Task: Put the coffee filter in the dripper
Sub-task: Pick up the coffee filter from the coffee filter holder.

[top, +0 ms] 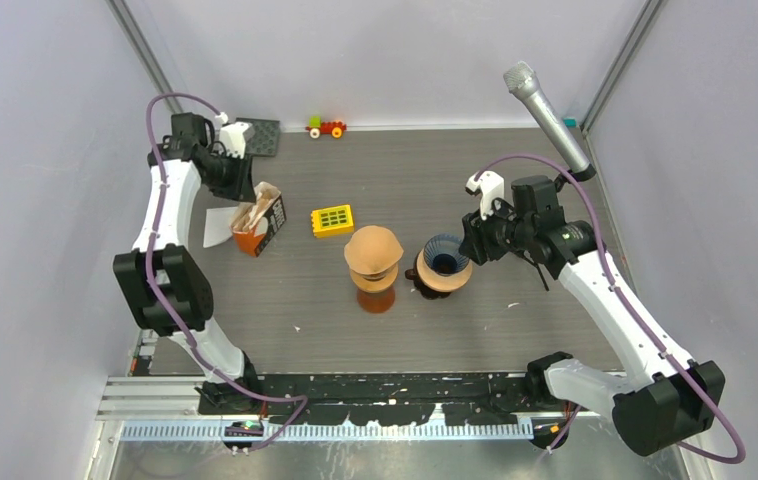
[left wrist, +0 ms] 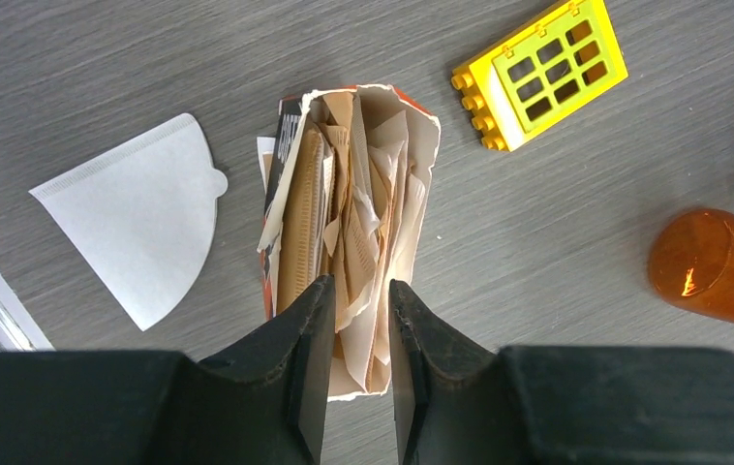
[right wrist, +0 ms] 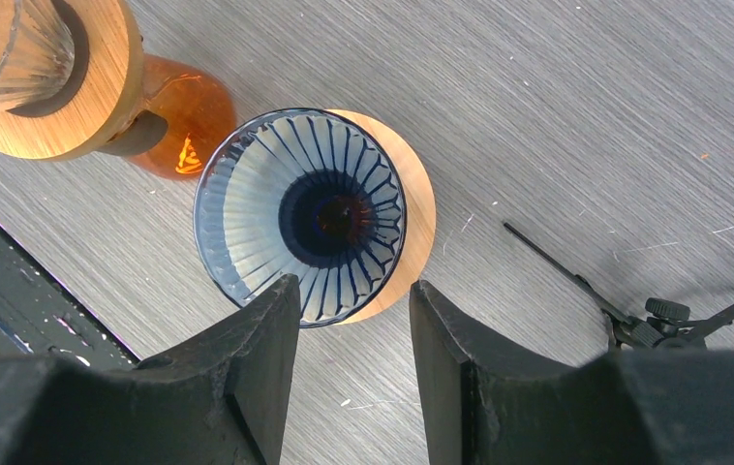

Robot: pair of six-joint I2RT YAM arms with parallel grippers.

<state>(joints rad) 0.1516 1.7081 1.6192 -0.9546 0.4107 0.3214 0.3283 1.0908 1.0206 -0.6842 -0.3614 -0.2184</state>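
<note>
The coffee filters [left wrist: 329, 184] are tan, ribbed paper cones crammed upright in a torn box [left wrist: 286, 136] at the left of the bench [left wrist: 547, 242]. One white filter [left wrist: 136, 218] lies flat beside it. The left hand [left wrist: 360, 286] sits over the box, fingers narrowly apart around crumpled paper; whether it pinches any I cannot tell. The right hand [right wrist: 353, 286] hangs released over the blue ribbed dripper [right wrist: 247, 194]

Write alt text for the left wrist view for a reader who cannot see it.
The left pincer straddles paper filters in a torn pack. A loose white filter lies flat at left, a yellow toy block upper right.
</note>
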